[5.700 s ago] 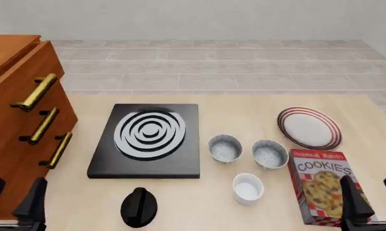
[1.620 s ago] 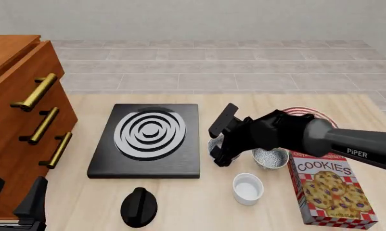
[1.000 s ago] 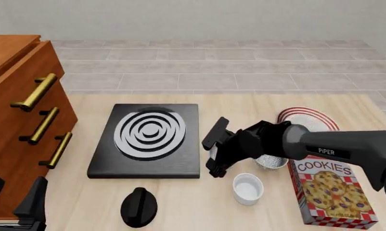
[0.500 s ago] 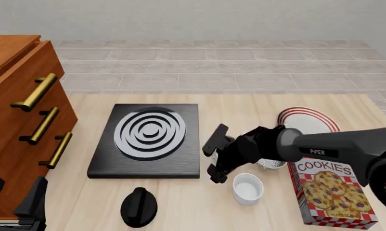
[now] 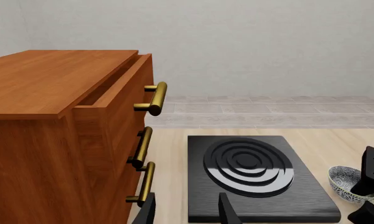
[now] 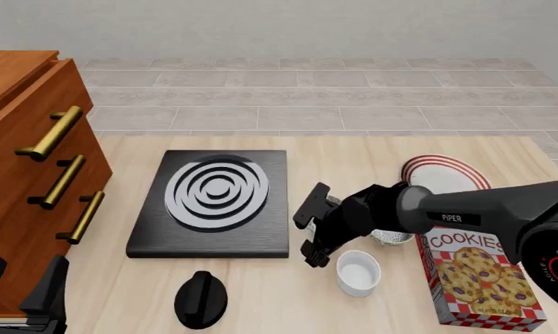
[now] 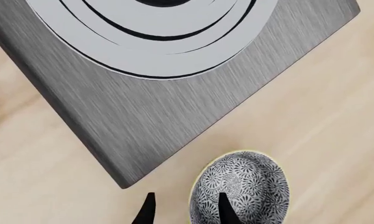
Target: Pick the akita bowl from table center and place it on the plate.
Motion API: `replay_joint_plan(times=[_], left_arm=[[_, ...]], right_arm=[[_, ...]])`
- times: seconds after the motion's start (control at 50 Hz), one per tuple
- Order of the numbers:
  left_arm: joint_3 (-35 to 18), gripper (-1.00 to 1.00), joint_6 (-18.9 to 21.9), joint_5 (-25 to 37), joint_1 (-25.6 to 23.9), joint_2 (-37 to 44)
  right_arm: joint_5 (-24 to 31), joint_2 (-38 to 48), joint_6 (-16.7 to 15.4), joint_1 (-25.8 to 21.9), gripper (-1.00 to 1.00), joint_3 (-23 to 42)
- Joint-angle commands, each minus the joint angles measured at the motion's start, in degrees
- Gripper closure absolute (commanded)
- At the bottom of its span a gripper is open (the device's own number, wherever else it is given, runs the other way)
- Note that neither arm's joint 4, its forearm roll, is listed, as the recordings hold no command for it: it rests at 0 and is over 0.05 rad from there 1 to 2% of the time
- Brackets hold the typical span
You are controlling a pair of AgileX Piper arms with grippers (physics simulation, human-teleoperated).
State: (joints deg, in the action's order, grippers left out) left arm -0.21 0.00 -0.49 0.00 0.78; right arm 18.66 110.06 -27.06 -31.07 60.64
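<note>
- Since half a second ago your right tool (image 6: 314, 233) has barely shifted; over the last seconds it came in from the lower right and dropped low at the centre of the front view, just right of the black stove plate (image 6: 211, 203).
- Your target, the akita bowl (image 7: 240, 188), sits on the desk (image 6: 260, 299) beside the stove plate's corner. In the front view the right arm hides it; its look-alike bowl (image 6: 390, 237) peeks out just right of the arm.
- The right tool's fingers (image 7: 224, 211) show only as two tips in the wrist view, moderately apart and empty: one lies over the bowl's rim, the other just outside its wall.
- My read: you are set to pinch the wall, one finger inside and one outside. Go down until the rim is well between the fingers, then close gently.
- Mind the white cup (image 6: 358, 272) close below the tool when you lift.
- Lift straight up, then carry toward the striped plate (image 6: 451, 174) at right, over the look-alike bowl.
- The left tool (image 5: 185, 212) waits at lower left, fingers apart and empty.
</note>
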Motion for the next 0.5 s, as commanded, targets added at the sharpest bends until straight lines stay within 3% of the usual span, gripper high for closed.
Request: replay_joint_plan(times=[0.02,0.36,0.38,0.5], left_arm=[[0.0,-1.00,0.0,0.0,0.0,0.0],[0.0,-1.00,0.0,0.0,0.0,0.0],[0.0,-1.00,0.0,0.0,0.0,0.0],[0.0,-1.00,0.0,0.0,0.0,0.0]], right_arm=[[-0.5,2.3,0.6,0.3,-1.00,0.8],[-0.6,2.2,0.0,0.9,-1.00,1.1],[-0.8,2.3,-0.1,1.0,1.00,1.0],[-1.1,2.1,-0.4,1.0,1.00,0.9]])
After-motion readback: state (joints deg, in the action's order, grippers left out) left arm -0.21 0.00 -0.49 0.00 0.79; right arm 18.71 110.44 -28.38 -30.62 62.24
